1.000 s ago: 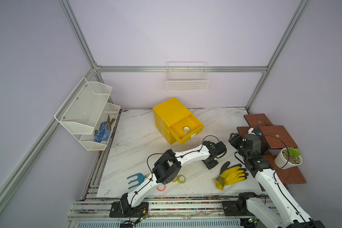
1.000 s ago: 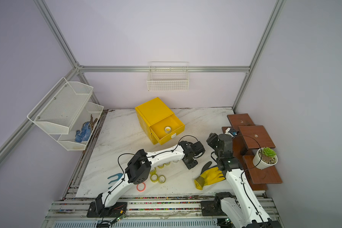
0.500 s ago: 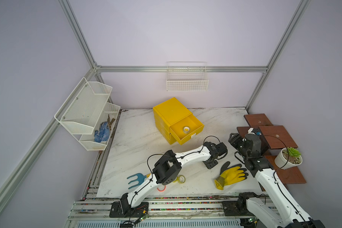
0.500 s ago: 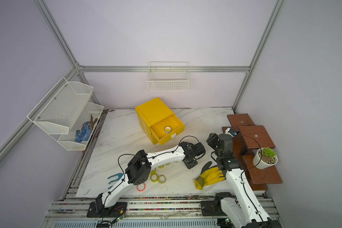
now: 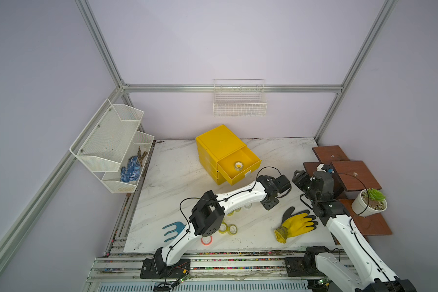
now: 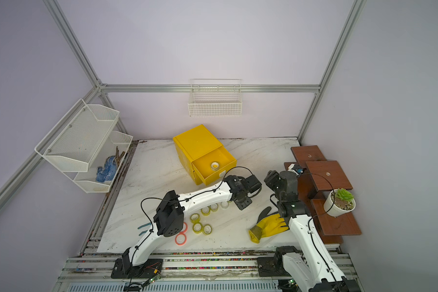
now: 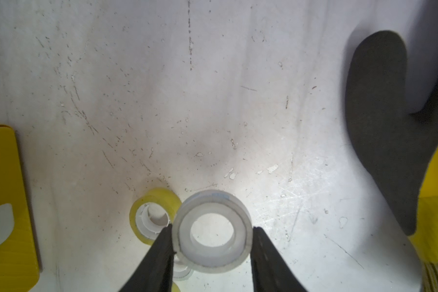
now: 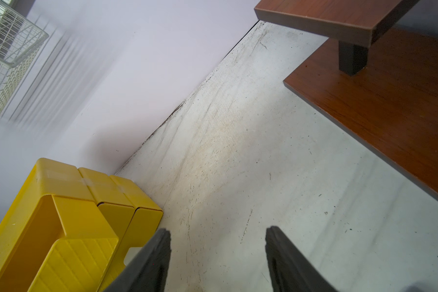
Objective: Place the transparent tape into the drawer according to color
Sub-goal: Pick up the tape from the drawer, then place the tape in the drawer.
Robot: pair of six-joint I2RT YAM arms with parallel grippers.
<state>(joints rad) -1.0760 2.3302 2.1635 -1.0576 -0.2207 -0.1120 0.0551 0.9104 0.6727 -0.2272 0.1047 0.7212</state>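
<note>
In the left wrist view my left gripper [image 7: 212, 228] is shut on a clear-whitish roll of transparent tape [image 7: 213, 255], one black finger on each side. A yellow-green roll [image 7: 159, 199] lies just beside it. In both top views the left gripper [image 5: 269, 203] points down near the front of the yellow cabinet's open top drawer [image 5: 250, 158], which holds one clear-whitish roll [image 5: 238, 165]. Several yellow-green rolls [image 6: 197, 227] and pink rings [image 6: 180, 239] lie near the front edge. My right gripper [image 8: 218, 235] hangs open and empty by the shelf.
A yellow-and-black glove [image 5: 295, 225] lies right of the left gripper. A blue fork tool [image 5: 173, 230] sits front left. A brown stepped shelf [image 5: 347, 174] with a potted plant [image 5: 369, 204] stands at the right. A white mesh rack [image 5: 111, 141] hangs left, a wire basket [image 5: 239, 101] behind.
The left jaws have closed the last bit onto the whitish roll. The left gripper has risen a little; the right arm keeps its place.
</note>
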